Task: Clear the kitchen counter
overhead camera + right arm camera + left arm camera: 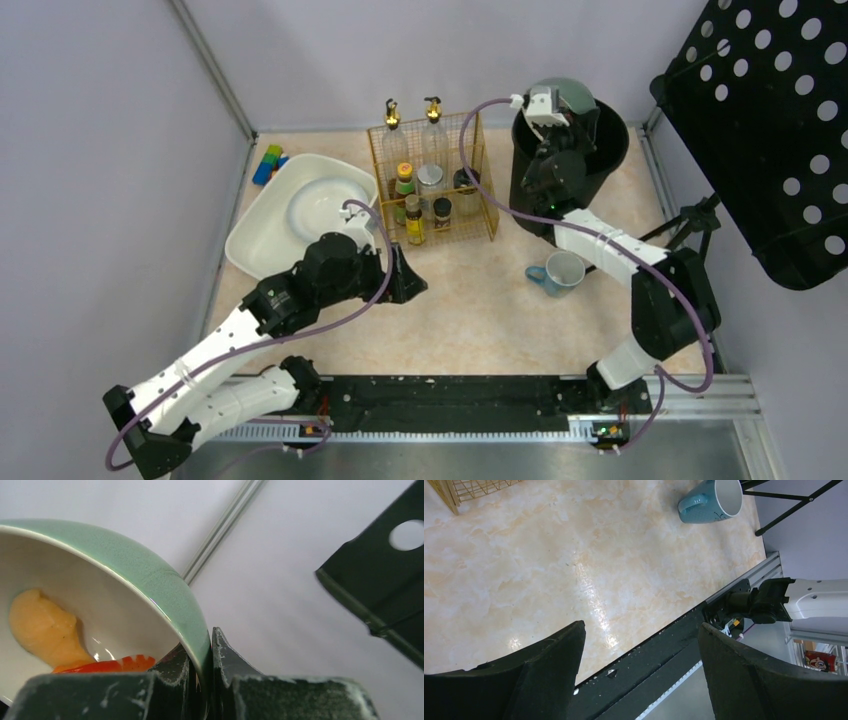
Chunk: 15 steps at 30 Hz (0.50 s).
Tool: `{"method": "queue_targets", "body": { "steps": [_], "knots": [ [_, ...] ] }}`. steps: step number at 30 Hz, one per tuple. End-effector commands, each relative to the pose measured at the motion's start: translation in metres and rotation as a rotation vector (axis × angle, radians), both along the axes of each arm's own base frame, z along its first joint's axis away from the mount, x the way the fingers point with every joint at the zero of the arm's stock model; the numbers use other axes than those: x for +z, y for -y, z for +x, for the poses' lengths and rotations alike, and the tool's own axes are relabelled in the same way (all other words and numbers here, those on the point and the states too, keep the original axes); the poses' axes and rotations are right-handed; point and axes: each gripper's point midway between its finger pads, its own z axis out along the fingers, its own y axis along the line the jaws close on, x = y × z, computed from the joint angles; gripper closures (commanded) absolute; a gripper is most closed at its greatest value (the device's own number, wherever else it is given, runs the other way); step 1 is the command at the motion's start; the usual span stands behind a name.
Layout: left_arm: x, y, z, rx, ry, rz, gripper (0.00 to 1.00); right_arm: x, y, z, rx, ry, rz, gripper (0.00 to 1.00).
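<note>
The kitchen counter (480, 310) is a beige marbled surface between grey walls. My right gripper (555, 120) is shut on the rim of a green bowl (570, 95) and holds it tilted over the black bin (600, 150). In the right wrist view the bowl (150, 580) has a white inside with a yellow lump (45, 627) and a red piece (105, 666) of food. My left gripper (415, 280) is open and empty above the counter's middle; its fingers (554, 670) frame the counter's near edge. A blue mug (560, 272) lies on the counter (549, 555); it also shows in the left wrist view (711, 502).
A white oval tub (290, 215) sits at the back left with coloured blocks (268, 163) behind it. A gold wire rack (430, 185) holds bottles and jars at the back centre. A black perforated panel (770, 130) on a stand is at the right.
</note>
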Motion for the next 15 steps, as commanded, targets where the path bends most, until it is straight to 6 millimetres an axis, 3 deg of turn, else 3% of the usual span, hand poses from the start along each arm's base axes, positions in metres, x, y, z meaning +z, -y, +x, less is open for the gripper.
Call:
{"method": "queue_targets", "body": {
  "steps": [1, 8, 15],
  "knots": [
    [0.007, -0.002, 0.0, 0.016, 0.023, -0.026, 0.13, 0.085, 0.0, -0.045, 0.031, 0.408, -0.041, 1.0],
    [0.009, -0.008, -0.004, 0.02, 0.034, -0.031, 0.13, 0.085, -0.015, -0.055, 0.01, 0.46, -0.255, 1.0],
    [0.004, -0.01, -0.007, 0.014, 0.033, -0.025, 0.13, 0.088, -0.019, -0.056, 0.005, 0.458, -0.318, 1.0]
  ]
}}
